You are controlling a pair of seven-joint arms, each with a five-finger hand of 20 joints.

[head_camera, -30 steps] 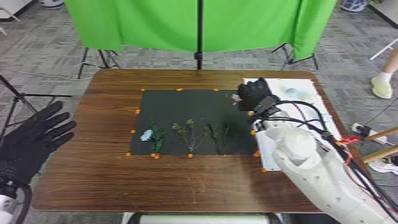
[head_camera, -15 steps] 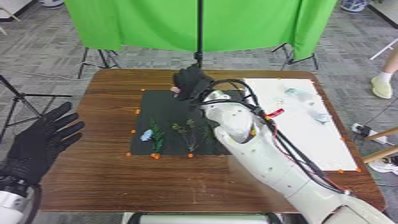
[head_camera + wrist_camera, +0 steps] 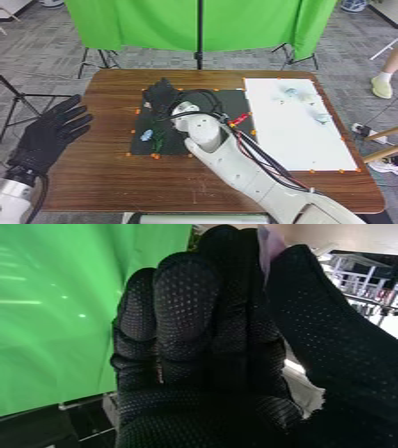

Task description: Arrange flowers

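Note:
In the head view my right hand (image 3: 162, 97) is above the upper left of the black mat (image 3: 233, 100), with a small pink flower (image 3: 147, 104) at its edge. The right wrist view has my right hand (image 3: 191, 339) pinching that pink flower (image 3: 273, 243) between thumb and fingers. A light blue flower (image 3: 147, 135) and a green sprig (image 3: 158, 144) lie at the mat's lower left. Pale blue flowers (image 3: 290, 92) lie on the white sheet (image 3: 289, 145). My left hand (image 3: 44, 132) is at the table's left edge, fingers straight.
The brown wooden table (image 3: 115, 185) carries orange markers around the mat and sheet. My right arm crosses the mat's lower right, covering part of it. Behind the table hang a green cloth (image 3: 142, 25) and a dark pole (image 3: 200, 30).
My right hand has moved left from the white sheet's side across the mat, keeping the pink flower. The flowers on the sheet and more of the sheet are uncovered. My left hand has shifted slightly right.

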